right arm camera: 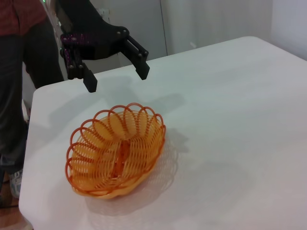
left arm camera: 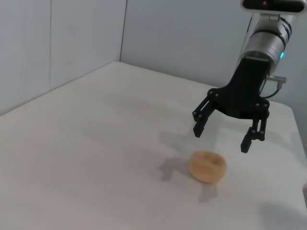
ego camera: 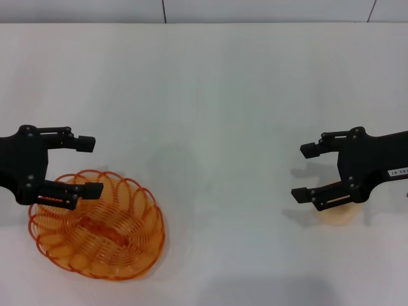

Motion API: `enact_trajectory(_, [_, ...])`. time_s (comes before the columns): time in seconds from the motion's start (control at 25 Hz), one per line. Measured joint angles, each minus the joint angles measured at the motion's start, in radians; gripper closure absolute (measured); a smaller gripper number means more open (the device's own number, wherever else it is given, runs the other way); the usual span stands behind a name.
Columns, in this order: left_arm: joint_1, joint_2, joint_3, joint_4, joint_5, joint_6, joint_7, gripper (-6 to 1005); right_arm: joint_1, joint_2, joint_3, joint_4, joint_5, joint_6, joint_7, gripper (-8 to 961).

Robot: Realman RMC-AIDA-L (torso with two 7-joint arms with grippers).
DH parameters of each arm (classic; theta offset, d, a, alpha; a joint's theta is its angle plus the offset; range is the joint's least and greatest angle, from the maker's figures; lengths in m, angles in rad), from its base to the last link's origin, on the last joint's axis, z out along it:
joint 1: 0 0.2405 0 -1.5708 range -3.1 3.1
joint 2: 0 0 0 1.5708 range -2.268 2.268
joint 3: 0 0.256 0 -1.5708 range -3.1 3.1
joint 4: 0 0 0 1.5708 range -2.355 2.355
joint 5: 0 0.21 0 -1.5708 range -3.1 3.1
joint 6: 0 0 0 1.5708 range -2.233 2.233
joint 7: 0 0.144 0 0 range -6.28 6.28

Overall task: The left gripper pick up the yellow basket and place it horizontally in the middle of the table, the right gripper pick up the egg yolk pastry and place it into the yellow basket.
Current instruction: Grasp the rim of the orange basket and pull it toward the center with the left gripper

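Note:
The yellow basket point(ego camera: 121, 248) sits on the white table point(ego camera: 217, 115) at the front left, and also shows in the right wrist view point(right arm camera: 144, 139). My left gripper point(ego camera: 89, 167) is open and empty, hovering over the basket's far left rim without touching it; the right wrist view point(right arm camera: 116, 78) shows it too. The egg yolk pastry point(ego camera: 338, 215) lies on the table at the right, partly hidden under my right gripper point(ego camera: 303, 173). In the left wrist view the right gripper point(left arm camera: 221, 140) is open just above the pastry point(left arm camera: 207, 166), apart from it.
A person in dark trousers point(right arm camera: 29, 72) stands beyond the table's left edge, close behind the left arm. The table's far edge meets a grey wall point(ego camera: 191, 9).

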Motion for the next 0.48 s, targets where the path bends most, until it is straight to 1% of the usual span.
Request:
enact_trajectory(0.2, [0.000, 0.004, -0.002, 0.000, 0.001, 0.000, -0.002, 112, 0.000, 0.000, 0.001, 0.000, 0.000, -0.001, 0.000, 92])
enact_trajectory(0.48, [0.002, 0.004, 0.000, 0.000, 0.002, 0.002, -0.003, 112, -0.001, 0.000, 0.000, 0.001, 0.000, -0.003, 0.000, 92])
